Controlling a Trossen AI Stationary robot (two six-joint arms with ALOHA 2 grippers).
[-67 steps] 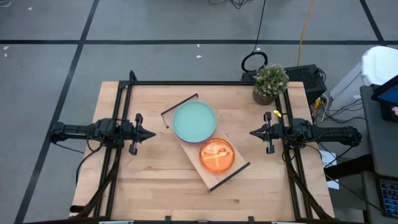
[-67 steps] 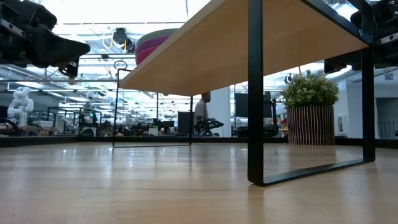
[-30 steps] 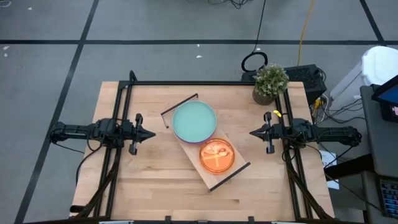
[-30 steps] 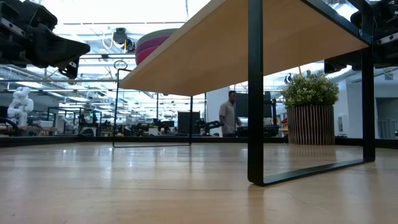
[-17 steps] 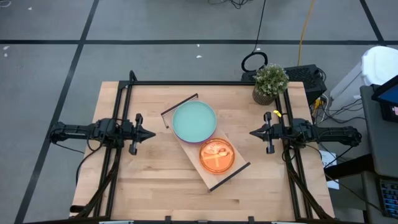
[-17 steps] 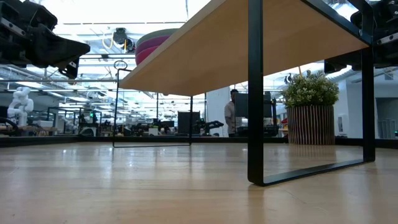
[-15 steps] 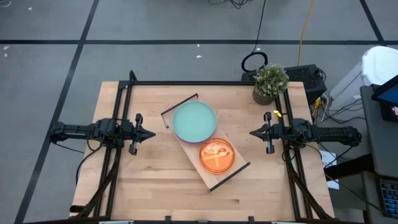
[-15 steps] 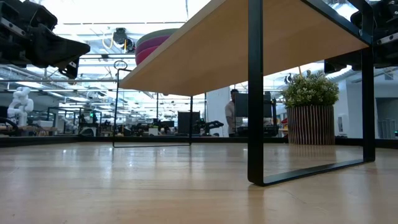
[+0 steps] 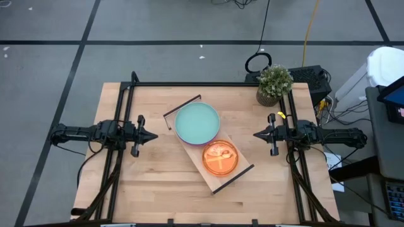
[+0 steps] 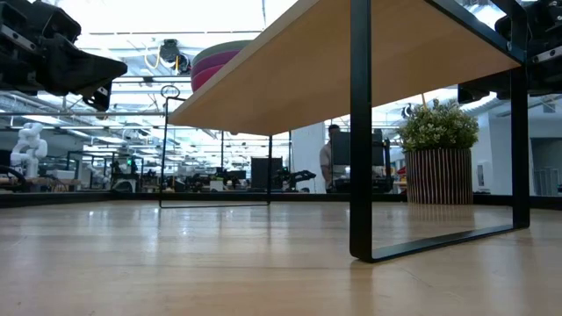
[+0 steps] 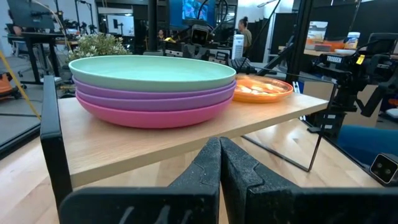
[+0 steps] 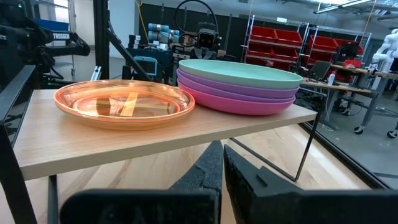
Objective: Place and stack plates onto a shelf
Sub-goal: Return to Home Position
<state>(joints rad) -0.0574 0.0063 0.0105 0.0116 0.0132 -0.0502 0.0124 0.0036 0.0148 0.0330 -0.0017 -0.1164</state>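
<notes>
The shelf [image 9: 243, 165], a light wooden board on a thin black frame, stands slantwise in the middle of the table. On its far end rests a stack of large plates [image 9: 197, 123]: teal on top, purple below, magenta at the bottom [image 11: 152, 84]. On its near end rests a stack of small translucent orange plates [image 9: 220, 157], which also shows in the right wrist view [image 12: 124, 102]. My left gripper [image 9: 151, 136] is shut and empty left of the shelf. My right gripper [image 9: 257, 134] is shut and empty right of it.
A potted plant [image 9: 274, 84] stands at the table's far right corner. Black frame rails [image 9: 208, 84] run along the table's far edge and both sides. A person [image 10: 332, 158] stands in the room beyond the table.
</notes>
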